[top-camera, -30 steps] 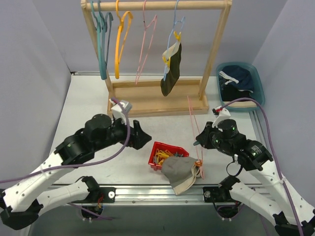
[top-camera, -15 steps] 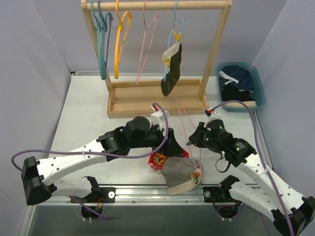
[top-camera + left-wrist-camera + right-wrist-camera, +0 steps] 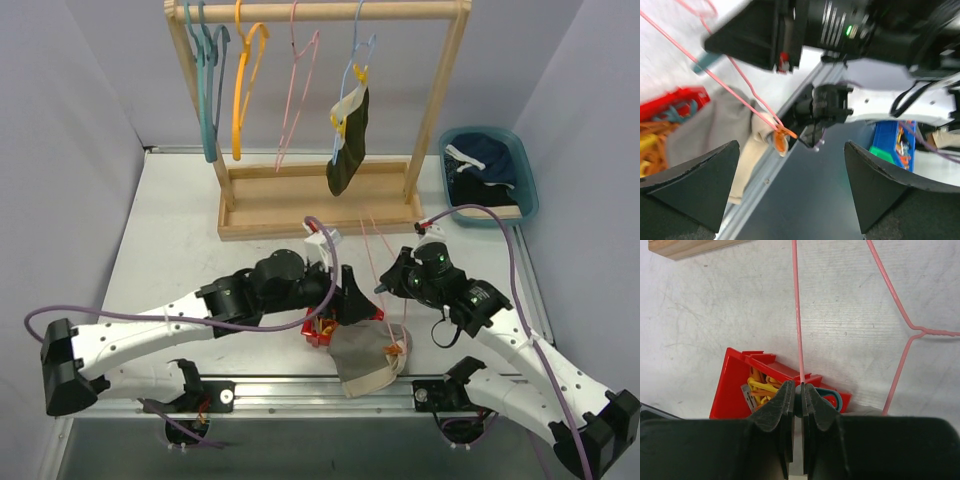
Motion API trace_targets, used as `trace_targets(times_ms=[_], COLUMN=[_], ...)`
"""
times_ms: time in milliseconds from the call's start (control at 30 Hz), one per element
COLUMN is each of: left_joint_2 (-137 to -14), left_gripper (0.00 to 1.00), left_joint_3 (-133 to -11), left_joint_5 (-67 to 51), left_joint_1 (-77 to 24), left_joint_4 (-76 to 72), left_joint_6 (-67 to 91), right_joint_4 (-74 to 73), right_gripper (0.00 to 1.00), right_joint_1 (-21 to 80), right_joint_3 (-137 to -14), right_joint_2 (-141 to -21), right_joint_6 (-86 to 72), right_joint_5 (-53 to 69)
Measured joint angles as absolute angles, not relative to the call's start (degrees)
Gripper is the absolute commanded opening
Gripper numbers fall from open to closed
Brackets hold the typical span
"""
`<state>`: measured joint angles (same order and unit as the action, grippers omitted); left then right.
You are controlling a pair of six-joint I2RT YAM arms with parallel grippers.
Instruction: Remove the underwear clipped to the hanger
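Note:
The grey-beige underwear (image 3: 362,364) lies at the table's front edge, held by an orange clip (image 3: 398,349) to a pink wire hanger (image 3: 388,250). My right gripper (image 3: 390,285) is shut on that hanger's wire (image 3: 798,315), just above the clip. My left gripper (image 3: 356,300) is open and empty over the red bin, just left of the cloth. In the left wrist view the cloth (image 3: 732,125) and the orange clip (image 3: 781,136) sit between the wide-open fingers (image 3: 690,182). The dark olive-black underwear (image 3: 347,140) hangs clipped to a blue hanger on the rack. The navy underwear (image 3: 482,158) lies in the teal tub.
A red bin (image 3: 318,328) of loose clips, also in the right wrist view (image 3: 735,385), sits beside the cloth. The wooden rack (image 3: 320,215) at the back holds several bare hangers. A teal tub (image 3: 525,175) stands at back right. Grey walls close both sides.
My left arm has swung from the left side to the centre, over the red bin and next to the cloth. My right gripper has shifted slightly left with the hanger.

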<state>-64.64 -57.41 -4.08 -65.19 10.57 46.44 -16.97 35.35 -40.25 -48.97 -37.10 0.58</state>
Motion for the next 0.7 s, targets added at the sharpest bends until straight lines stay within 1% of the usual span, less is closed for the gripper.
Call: trace_targets(times_ms=[167,267,533,700], left_joint_2=[-73.9,-76.1,-76.2,-80.6], left_gripper=[0.95,0.95,0.94,0.95], left_joint_3=[-57.7,-57.6,-56.2,-56.1], left_joint_5=[-3.3,-3.6,-4.0,-6.2], left_joint_1=[-71.1,-73.1,-73.2,-73.2], left_joint_4=[10.2,10.5,9.1,6.2], left_joint_6=[50.3,53.8,61.0,63.2], right_joint_4=[-16.1,-15.8,-14.5,-13.9], right_gripper=[0.0,0.0,0.0,0.0], right_joint_1=[35.3,35.4,35.4,35.4], right_joint_3=[-40.3,-40.3,-40.3,-40.3], right_joint_2=[-51.1,-51.4,-51.4,-51.4], right_joint_6=[-39.0,-40.1,-41.4,-42.0], right_joint_5=[-0.3,-1.4,-3.0,-3.8])
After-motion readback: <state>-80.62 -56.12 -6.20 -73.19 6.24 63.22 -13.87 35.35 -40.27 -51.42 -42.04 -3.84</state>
